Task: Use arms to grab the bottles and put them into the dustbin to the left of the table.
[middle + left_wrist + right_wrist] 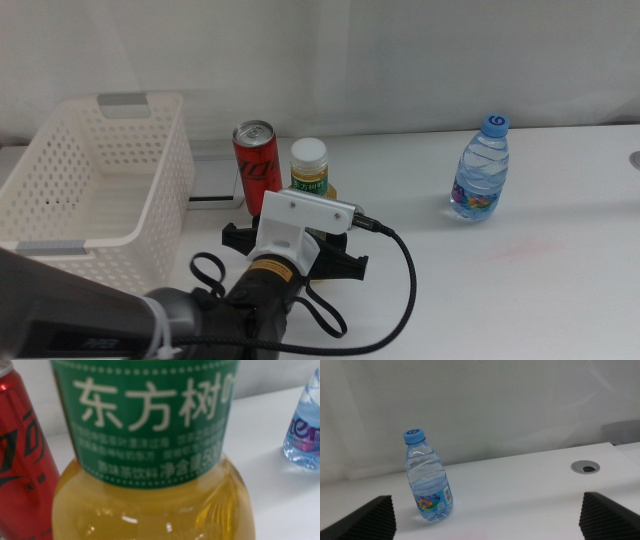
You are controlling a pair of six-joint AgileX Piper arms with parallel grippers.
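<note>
The left gripper (300, 232) reaches the upright yellow plastic tea bottle (310, 170) near the bench's far edge, beside the red cola can (256, 162); whether its jaws grip I cannot tell. Next: lift toward the white perforated plastic dustbin (60, 215). The right gripper (487, 515) waits, jaws spread, facing the clear water bottle (427, 482).

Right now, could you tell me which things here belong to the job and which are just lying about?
Job: tea bottle, cola can, water bottle, dustbin, left gripper, right gripper.
Lying about: round grommet in the table.
</note>
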